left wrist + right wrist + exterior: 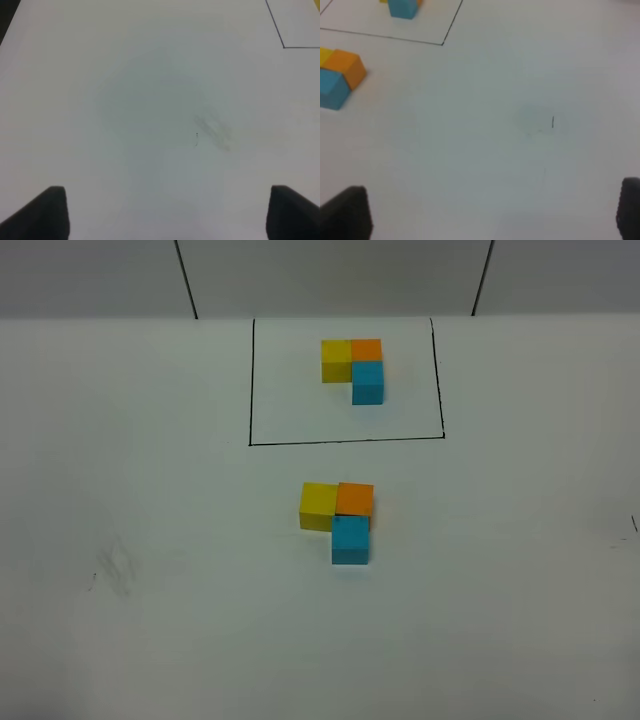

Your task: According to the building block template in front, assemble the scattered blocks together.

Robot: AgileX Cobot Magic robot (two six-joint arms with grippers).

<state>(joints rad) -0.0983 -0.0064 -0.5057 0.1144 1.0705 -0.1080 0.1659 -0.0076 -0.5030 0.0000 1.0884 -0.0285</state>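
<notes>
White bench point(150, 640) carries the framed template point(352, 370) and, just before it, the blocks point(338, 518) already touching in the same L, both jaws wide open and empty, so I judge only checking remains.

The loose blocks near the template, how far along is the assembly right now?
Done, it seems: the yellow cube, orange cube and sky-blue cube sit together in an L, matching the framed template. In hand: nothing; the left gripper and right gripper are open over bare table, away from the blocks. Left: at most squaring up small offsets.
</notes>
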